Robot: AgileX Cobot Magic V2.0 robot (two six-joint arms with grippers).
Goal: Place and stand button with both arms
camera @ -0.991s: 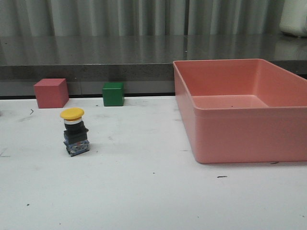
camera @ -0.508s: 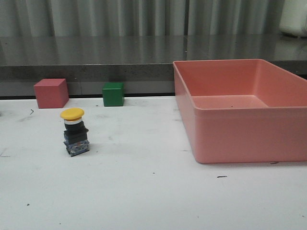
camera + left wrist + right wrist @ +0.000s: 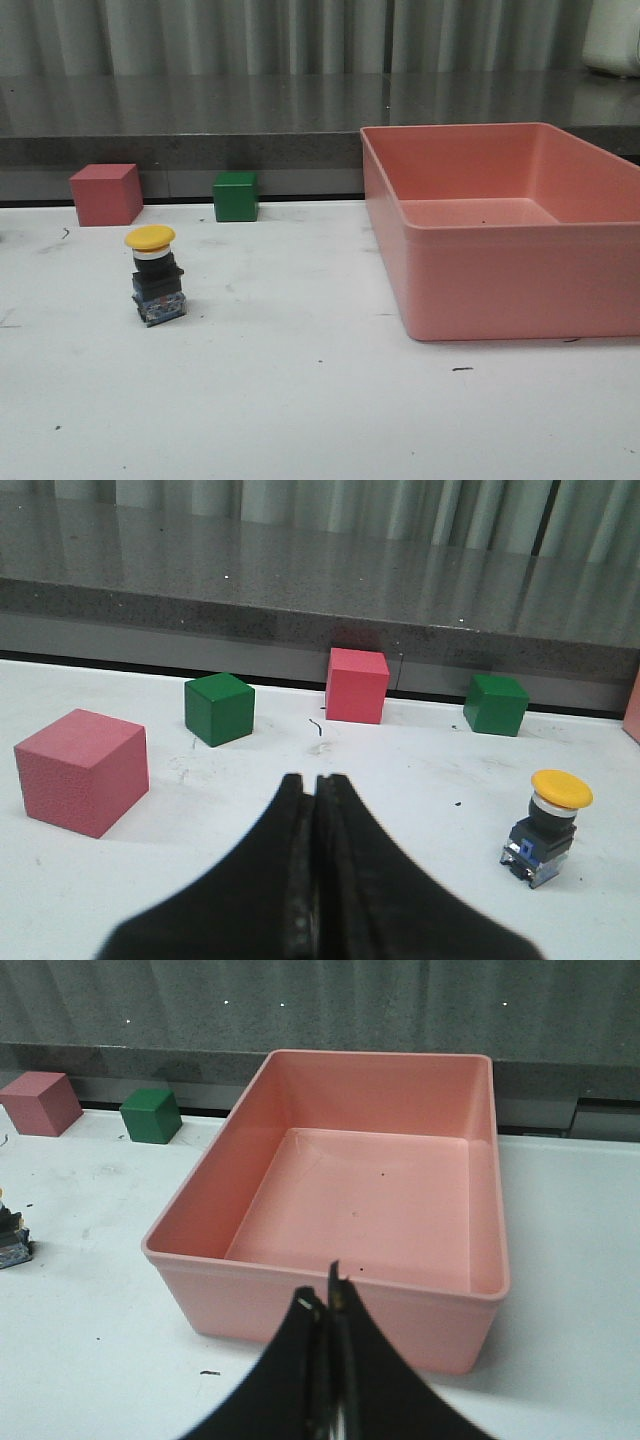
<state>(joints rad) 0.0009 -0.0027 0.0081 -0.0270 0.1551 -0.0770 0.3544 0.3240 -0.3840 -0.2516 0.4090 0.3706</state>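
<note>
The button (image 3: 155, 276) stands upright on the white table at the left, yellow cap up, black body, bluish base. It also shows in the left wrist view (image 3: 545, 826), off to one side of my left gripper (image 3: 315, 780), which is shut and empty. Only part of the button shows in the right wrist view (image 3: 10, 1240). My right gripper (image 3: 325, 1295) is shut and empty, in front of the pink bin's near wall. Neither arm shows in the front view.
A large pink bin (image 3: 500, 290) fills the right side of the table, empty inside. A pink cube (image 3: 105, 194) and a green cube (image 3: 236, 196) stand at the back edge. The left wrist view shows a further pink cube (image 3: 80, 770) and green cube (image 3: 219, 708).
</note>
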